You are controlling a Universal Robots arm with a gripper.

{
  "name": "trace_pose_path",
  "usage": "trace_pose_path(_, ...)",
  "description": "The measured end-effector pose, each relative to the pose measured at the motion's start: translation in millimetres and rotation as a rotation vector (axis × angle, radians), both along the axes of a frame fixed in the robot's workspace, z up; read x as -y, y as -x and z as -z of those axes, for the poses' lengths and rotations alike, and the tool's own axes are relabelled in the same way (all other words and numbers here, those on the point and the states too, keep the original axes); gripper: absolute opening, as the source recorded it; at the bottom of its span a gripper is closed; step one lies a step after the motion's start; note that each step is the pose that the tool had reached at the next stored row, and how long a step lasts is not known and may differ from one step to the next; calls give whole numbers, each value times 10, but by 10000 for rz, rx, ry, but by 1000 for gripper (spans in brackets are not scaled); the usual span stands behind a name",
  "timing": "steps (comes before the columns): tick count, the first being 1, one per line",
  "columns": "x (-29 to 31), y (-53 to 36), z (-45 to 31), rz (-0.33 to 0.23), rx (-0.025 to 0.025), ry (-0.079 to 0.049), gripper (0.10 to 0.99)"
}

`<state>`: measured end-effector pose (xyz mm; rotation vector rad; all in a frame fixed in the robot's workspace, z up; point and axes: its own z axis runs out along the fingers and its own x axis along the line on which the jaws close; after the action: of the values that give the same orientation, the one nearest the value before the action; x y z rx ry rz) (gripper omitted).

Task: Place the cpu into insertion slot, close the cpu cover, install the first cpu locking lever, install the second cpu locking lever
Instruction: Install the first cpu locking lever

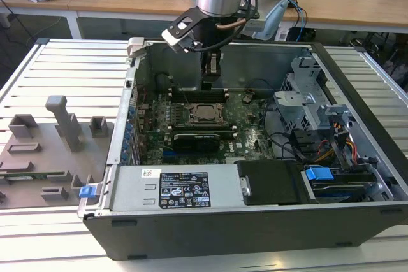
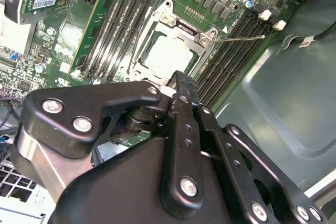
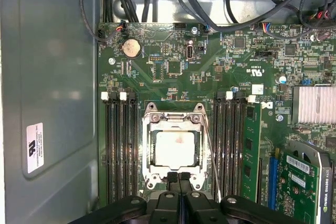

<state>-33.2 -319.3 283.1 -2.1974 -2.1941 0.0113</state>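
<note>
The cpu [image 3: 176,148] lies flat in the insertion slot [image 3: 152,109] on the green motherboard [image 3: 173,51], its pale metal top showing through the cut-out of the cpu cover [image 3: 175,124], which is down over it. One thin wire locking lever [image 3: 211,156] stands free along one side of the socket, also seen in the second wrist view as a lever [image 2: 239,38] sticking out from a socket corner. My gripper [image 3: 178,178] is shut with nothing between its fingers, tips at the socket's edge. In the exterior view my gripper [image 1: 208,82] hangs just behind the slot [image 1: 205,113].
The open computer case [image 1: 210,221] lies on a slatted metal table. Black memory slots [image 3: 122,145] flank the socket. A graphics card [image 3: 307,182], a drive cage [image 1: 306,100] with cables and a power supply [image 1: 178,189] crowd the case. A grey fixture plate [image 1: 44,151] sits at the exterior view's left.
</note>
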Motion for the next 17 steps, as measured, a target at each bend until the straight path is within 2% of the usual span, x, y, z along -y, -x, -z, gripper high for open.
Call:
trace_pose_path(3, 0, 0, 0, -84, 0, 0, 106)
trace_pose_path(5, 0, 0, 0, -619, 0, -1, 106)
trace_pose_path(17, 0, 0, 0, -2224, -1, -1, 106)
